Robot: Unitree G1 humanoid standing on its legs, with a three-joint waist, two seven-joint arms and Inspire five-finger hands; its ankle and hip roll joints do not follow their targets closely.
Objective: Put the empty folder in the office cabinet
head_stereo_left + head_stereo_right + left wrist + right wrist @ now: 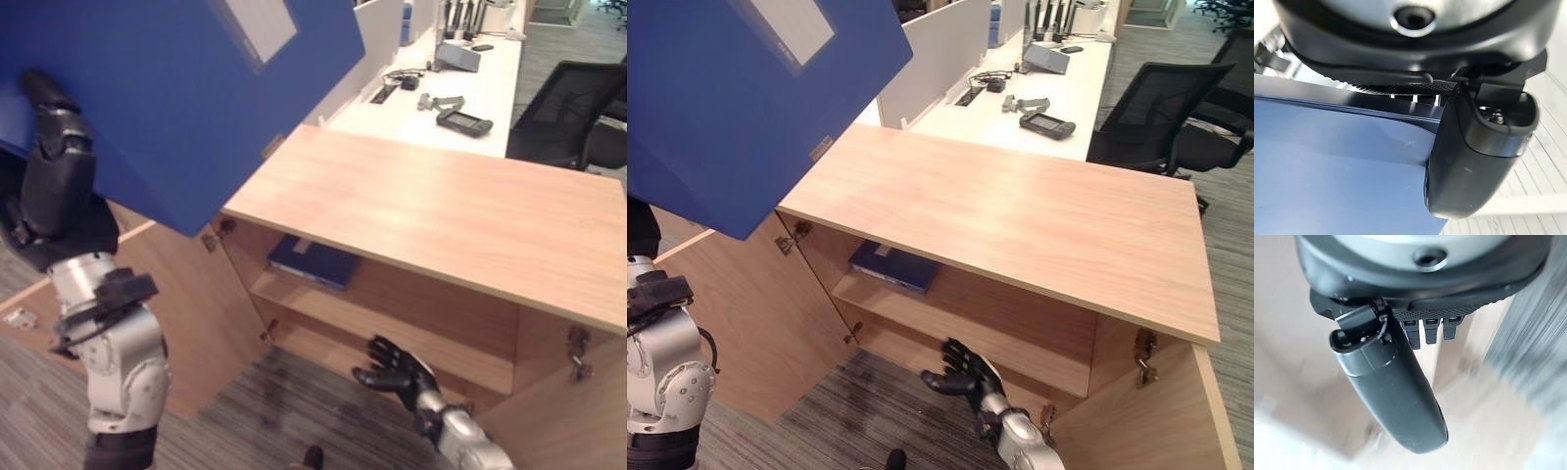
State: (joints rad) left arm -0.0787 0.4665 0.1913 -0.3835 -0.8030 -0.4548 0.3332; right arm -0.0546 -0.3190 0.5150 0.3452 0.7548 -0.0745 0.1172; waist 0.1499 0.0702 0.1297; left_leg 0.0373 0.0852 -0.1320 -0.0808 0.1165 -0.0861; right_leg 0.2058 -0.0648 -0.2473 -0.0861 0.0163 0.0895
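Observation:
A large blue folder (186,98) with a white label is held high and tilted, up at the left above the cabinet's corner. My left hand (54,157) is shut on its lower left edge, and its thumb (1474,161) presses on the blue cover (1337,171). The wooden office cabinet (441,206) stands with both doors swung wide, its inner shelf (392,328) showing. My right hand (397,372) hovers open, fingers spread, low in front of the bottom compartment; its thumb (1396,396) touches nothing.
Another blue folder (313,260) lies flat on the shelf's left end. The left door (186,304) stands out under the held folder, the right door (549,421) at lower right. Behind are a white desk (470,88) with a phone and cables, and a black chair (568,108).

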